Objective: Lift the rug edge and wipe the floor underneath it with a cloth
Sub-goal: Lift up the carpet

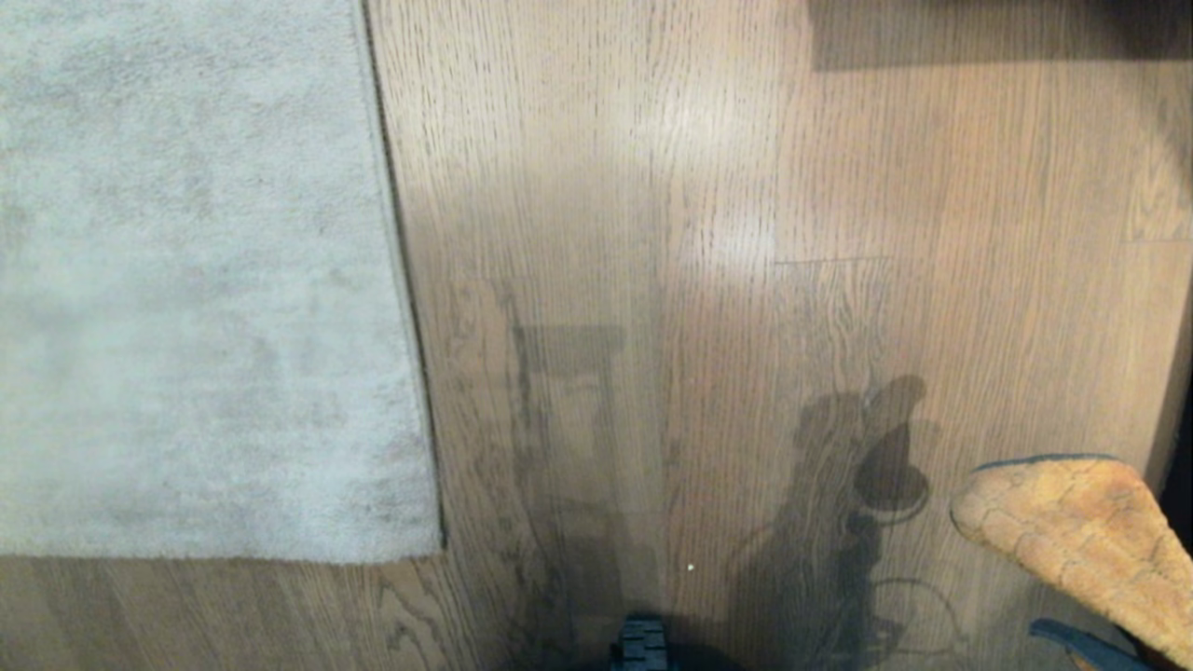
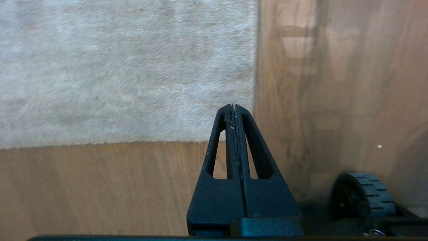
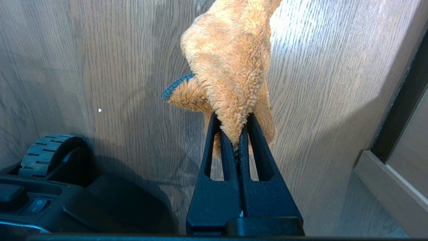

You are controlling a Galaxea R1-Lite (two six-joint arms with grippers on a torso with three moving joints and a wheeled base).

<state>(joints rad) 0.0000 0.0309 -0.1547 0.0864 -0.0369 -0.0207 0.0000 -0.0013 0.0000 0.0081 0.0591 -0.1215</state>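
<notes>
**Over the rug corner, cloth in hand, nothing lifted yet**

At the robot's left, the rug [image 1: 186, 280] lies flat on the floor [image 1: 652, 186], its edge [image 1: 396, 233] running away from the robot to a near corner. The left gripper [image 2: 234, 107] hangs above that corner with jaws pressed together and empty. The right gripper [image 3: 238, 134], off to the robot's right, is clamped on the cloth [image 3: 230, 67], which hangs clear of the planks.

To lift well, the left jaws should first part, then come down beside the edge and pinch it at the border, not on the pile. The cloth should wait until floor is bared.

No brand, label or writing is readable.
</notes>
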